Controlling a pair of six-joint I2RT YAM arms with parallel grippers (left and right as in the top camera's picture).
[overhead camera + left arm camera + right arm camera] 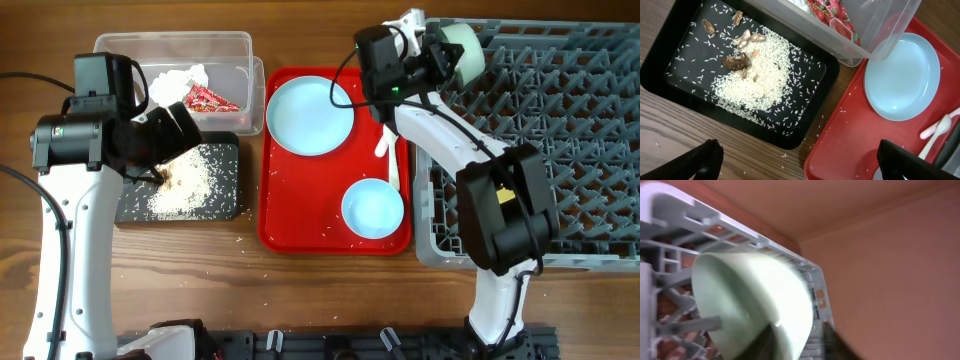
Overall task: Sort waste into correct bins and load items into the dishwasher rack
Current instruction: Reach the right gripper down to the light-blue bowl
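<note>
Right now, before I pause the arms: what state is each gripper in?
Left gripper: open, empty, above the black tub.
Right gripper: jaws astride the rim of the pale bowl in the rack; opening.

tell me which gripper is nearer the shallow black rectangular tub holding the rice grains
Left. The left gripper hangs directly above the black tub; the right gripper is far off past the flat red tray, at the pale bowl in a corner of the grey rack.
</note>
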